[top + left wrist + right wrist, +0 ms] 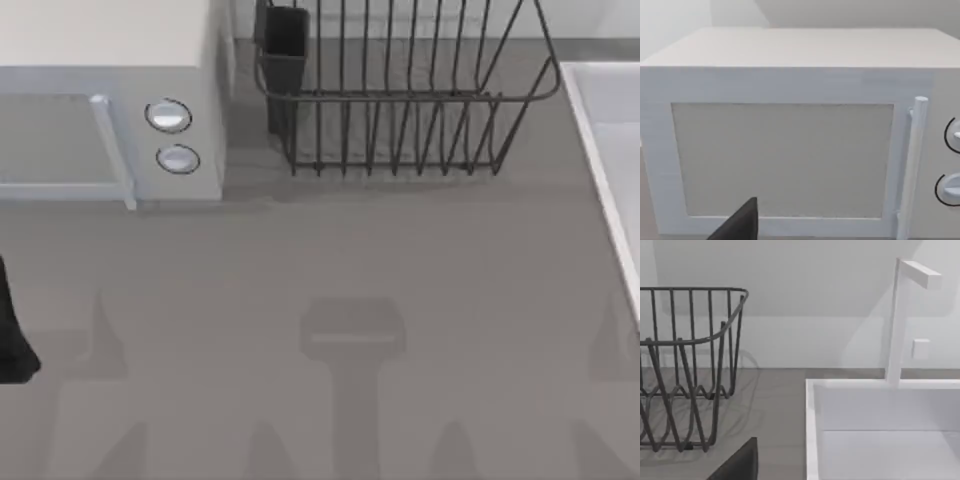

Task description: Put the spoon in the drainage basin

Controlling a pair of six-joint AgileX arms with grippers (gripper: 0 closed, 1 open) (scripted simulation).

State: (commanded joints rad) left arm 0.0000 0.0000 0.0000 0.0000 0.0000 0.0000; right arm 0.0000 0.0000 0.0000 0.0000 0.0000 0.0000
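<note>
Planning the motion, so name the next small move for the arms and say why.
Probably move the right gripper and leave the left one where it is: its wrist view faces the microwave door, while the right wrist view faces the drainage basin.

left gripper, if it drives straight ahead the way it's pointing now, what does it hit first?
Most likely the microwave: the left wrist view faces its door squarely, nothing between. Gap to it is unclear.

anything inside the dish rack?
The dish rack holds a dark cup-like holder at its left end; its contents are hidden. The visible wire slots hold no spoon. The rack's far part is cut off.
</note>
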